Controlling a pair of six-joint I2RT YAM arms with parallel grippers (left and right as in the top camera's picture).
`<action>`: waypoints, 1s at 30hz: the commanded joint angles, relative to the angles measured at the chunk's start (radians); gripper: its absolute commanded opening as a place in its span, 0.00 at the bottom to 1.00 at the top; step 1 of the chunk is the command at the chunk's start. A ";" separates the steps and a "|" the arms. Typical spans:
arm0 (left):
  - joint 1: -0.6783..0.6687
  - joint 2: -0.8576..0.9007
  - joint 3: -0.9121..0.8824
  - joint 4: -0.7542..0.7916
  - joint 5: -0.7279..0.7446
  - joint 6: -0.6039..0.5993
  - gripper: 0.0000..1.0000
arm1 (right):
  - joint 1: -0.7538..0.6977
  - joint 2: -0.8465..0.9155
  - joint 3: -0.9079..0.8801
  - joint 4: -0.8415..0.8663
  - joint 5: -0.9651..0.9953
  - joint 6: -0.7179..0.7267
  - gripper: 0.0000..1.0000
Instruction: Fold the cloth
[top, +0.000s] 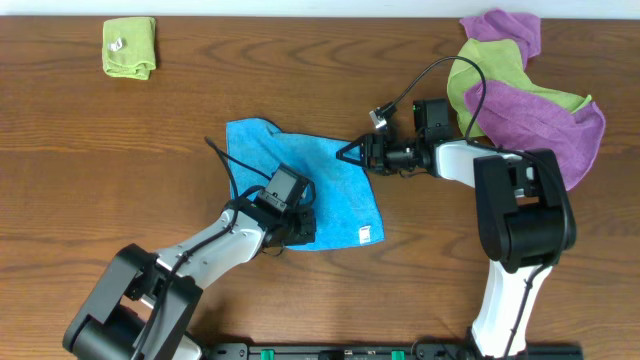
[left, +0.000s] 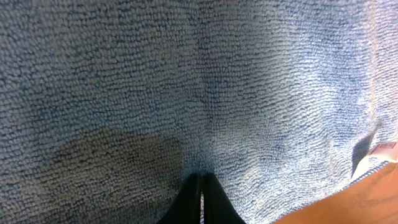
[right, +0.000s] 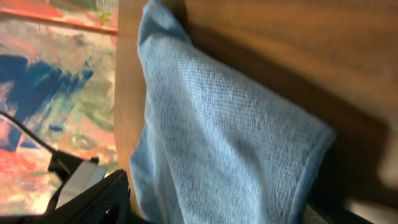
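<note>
The sky-blue cloth (top: 320, 180) lies near the middle of the wooden table (top: 120, 160), its white tag (top: 367, 235) at the near right corner. My left gripper (top: 298, 228) is at the cloth's near edge. In the left wrist view its fingers (left: 202, 182) are shut, tips pinched into the cloth (left: 186, 81) where a crease starts; the tag (left: 385, 149) shows at the right. My right gripper (top: 347, 153) is at the cloth's far right edge, turned on its side. In the right wrist view its jaws (right: 214, 208) stand wide apart with the raised cloth edge (right: 217, 137) between them.
A folded lime-green cloth (top: 130, 47) lies at the far left. A heap of purple and lime-green cloths (top: 535, 90) lies at the far right, just behind my right arm. A black cable (top: 440, 70) loops above the right wrist.
</note>
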 joint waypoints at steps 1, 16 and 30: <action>-0.005 0.027 -0.053 -0.018 0.000 -0.013 0.06 | 0.007 0.021 -0.006 0.048 0.034 0.093 0.73; -0.005 0.027 -0.076 -0.166 0.022 -0.004 0.06 | 0.006 0.022 0.029 0.461 -0.016 0.315 0.72; -0.004 0.026 -0.070 -0.169 0.022 0.018 0.06 | -0.085 0.022 0.213 0.444 -0.111 0.274 0.62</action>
